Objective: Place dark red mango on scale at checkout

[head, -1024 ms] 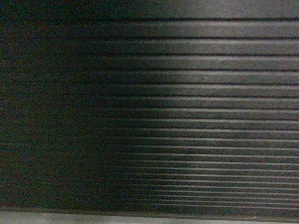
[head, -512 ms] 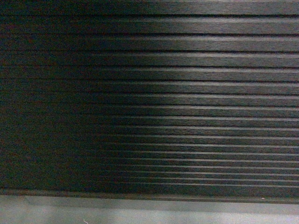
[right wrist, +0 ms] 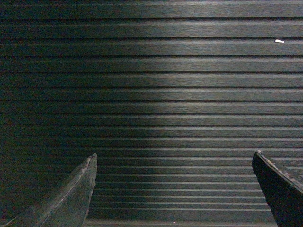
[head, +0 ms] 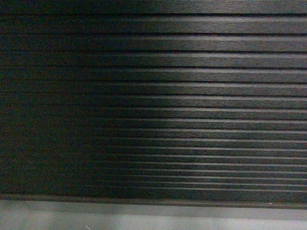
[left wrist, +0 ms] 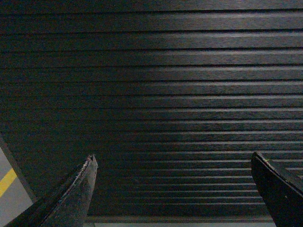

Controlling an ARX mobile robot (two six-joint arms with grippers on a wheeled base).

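The checkout's dark ribbed slatted front (head: 182, 105) fills the head view, with its grey plinth (head: 153, 218) along the bottom edge. The same slats (left wrist: 161, 85) fill the left wrist view, where my left gripper (left wrist: 173, 161) stands open and empty. In the right wrist view the slats (right wrist: 156, 85) again fill the frame behind my right gripper (right wrist: 174, 158), open with nothing between its fingers. The dark red mango and the scale are out of view. Neither gripper shows in the head view.
A strip of grey floor with a yellow line (left wrist: 7, 182) shows at the lower left of the left wrist view. A small white speck (right wrist: 279, 41) sits on a slat at the upper right of the right wrist view.
The head view has shifted down the checkout front: more of the grey plinth shows than one second ago. Little differs from half a second ago.
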